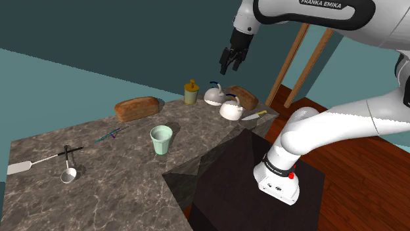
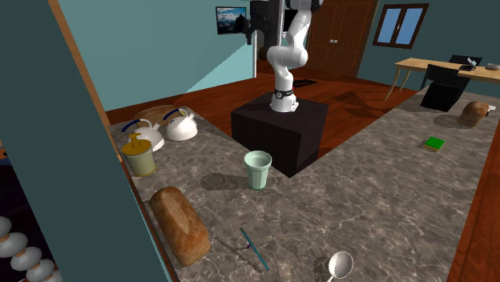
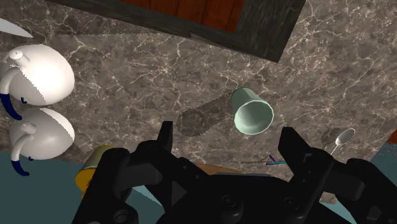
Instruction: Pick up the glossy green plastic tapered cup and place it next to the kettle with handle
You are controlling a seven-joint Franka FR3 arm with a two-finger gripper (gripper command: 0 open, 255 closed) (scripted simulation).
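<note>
A pale green tapered cup (image 1: 161, 140) stands upright in the middle of the marble counter (image 1: 98, 190), its mouth up. The same cup (image 2: 257, 169) sits just in front of the black stand in the second exterior view. Two white kettles (image 1: 215, 96) (image 1: 230, 109) with dark blue handles stand side by side at the counter's far end, toward the shoulder view's right. My black gripper (image 1: 230, 62) hangs open high above the kettles, holding nothing. Through the wrist view its fingers (image 3: 165, 137) stand wide apart, with the cup (image 3: 252, 111) far below and the kettles (image 3: 38, 76) off to one side.
A mustard jar (image 1: 190, 92), two bread loaves (image 1: 138, 108) (image 1: 243, 97) and a knife (image 1: 256, 115) crowd the kettles. A spatula (image 1: 29, 164), ladle (image 1: 69, 174) and teal stick (image 1: 108, 136) lie at the shoulder view's left. The black stand (image 1: 243, 177) borders the counter.
</note>
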